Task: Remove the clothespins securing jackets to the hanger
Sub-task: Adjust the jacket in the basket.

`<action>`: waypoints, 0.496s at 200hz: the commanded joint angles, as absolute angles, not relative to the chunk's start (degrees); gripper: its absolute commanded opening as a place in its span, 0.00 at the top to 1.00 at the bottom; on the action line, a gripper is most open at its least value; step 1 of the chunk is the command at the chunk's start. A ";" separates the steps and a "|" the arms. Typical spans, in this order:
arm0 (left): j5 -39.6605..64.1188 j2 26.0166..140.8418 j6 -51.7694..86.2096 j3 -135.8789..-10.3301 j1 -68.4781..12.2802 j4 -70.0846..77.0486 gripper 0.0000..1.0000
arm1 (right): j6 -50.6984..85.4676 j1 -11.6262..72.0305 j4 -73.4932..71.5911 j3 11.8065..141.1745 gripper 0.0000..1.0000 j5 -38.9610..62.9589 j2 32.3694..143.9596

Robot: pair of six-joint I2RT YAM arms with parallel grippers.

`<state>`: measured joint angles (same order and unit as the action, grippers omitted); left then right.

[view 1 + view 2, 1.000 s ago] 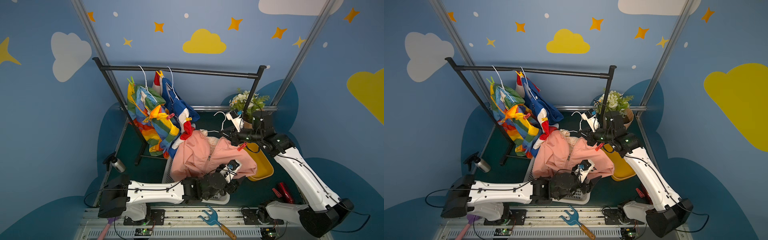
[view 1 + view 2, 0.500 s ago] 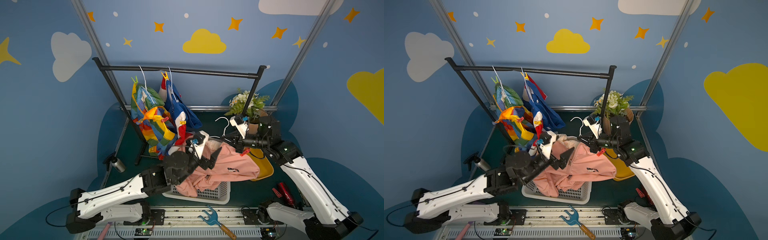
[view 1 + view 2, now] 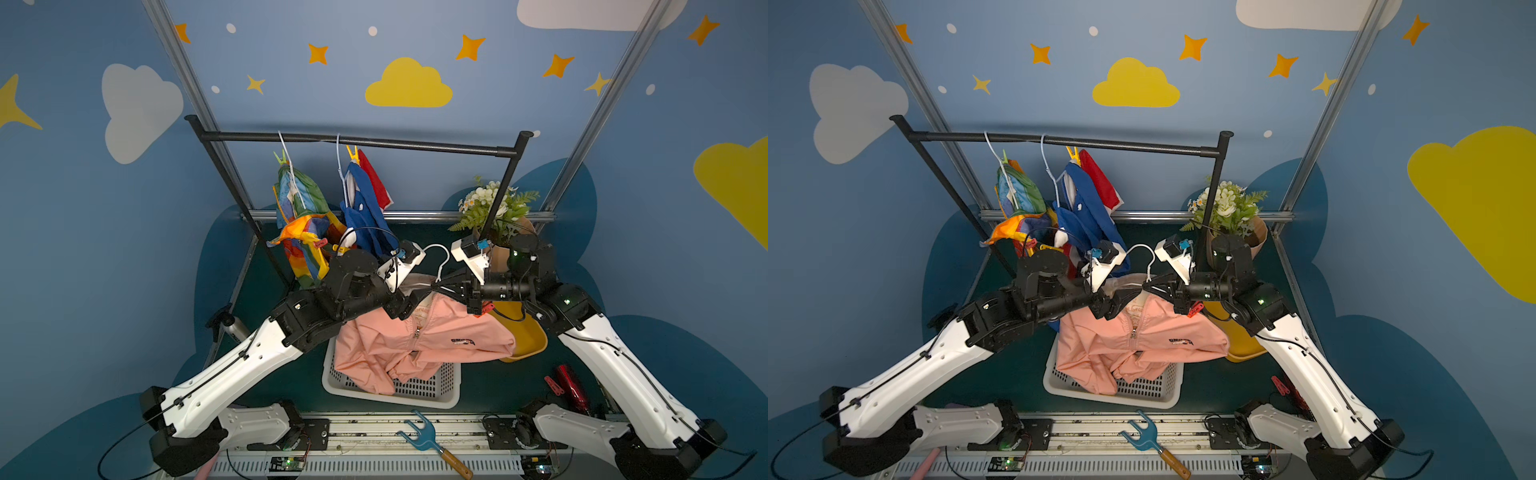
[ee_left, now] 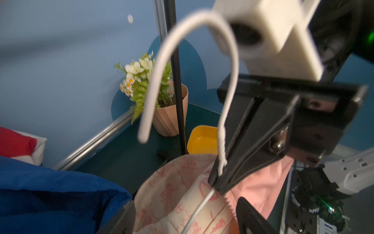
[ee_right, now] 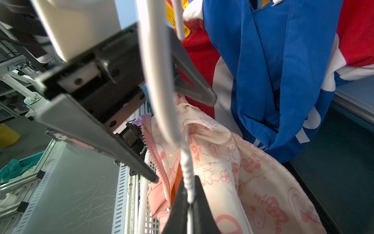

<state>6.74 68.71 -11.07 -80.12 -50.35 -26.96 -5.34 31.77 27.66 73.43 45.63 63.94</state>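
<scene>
Clothespins noted: a red pin (image 3: 484, 308) sits at the shoulder of the pink jacket (image 3: 424, 345), just beneath my right wrist. A green pin (image 3: 280, 158) tops the rainbow jacket (image 3: 299, 208) and a yellow pin (image 3: 352, 153) tops the blue jacket (image 3: 365, 216); both jackets hang from the rail (image 3: 415, 144).

Right arm: it rises from the front right base with the elbow bent outboard and the forearm level, pointing toward the centre. My right tool (image 5: 189, 200) is pressed together on the twisted neck of the hanger (image 3: 442, 257), holding it off the rail and above the basket (image 3: 390, 397). The pink jacket hangs from that hanger, with its lower part drooping into the basket on the table (image 3: 498, 386).

Left arm: it makes a long reach from the front left base, climbing up and inward. The wrist is level and faces the right wrist across the hanger's neck. My left tool (image 4: 185, 202) is spread wide, with one finger on each side of the jacket's open collar, below the hook. I cannot tell whether the fingers (image 4: 251, 218) touch the cloth.
</scene>
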 commanded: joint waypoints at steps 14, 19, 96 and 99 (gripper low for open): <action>21.09 67.75 -13.01 -81.43 -46.48 -29.61 0.22 | -6.35 31.86 24.12 76.22 1.00 48.89 63.41; 22.30 67.83 -13.08 -81.43 -46.04 -29.70 0.22 | -6.42 31.87 24.08 76.47 1.00 49.33 63.58; 32.14 71.23 -13.84 -83.94 -42.54 -30.41 0.38 | -7.63 31.95 24.80 77.22 1.00 54.45 64.86; 32.59 71.39 -13.80 -84.03 -42.47 -30.33 0.38 | -7.55 32.03 24.72 77.18 1.00 54.29 64.94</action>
<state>27.77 69.87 -12.91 -81.76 -42.96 -29.47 -7.31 31.77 27.27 74.83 50.83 64.97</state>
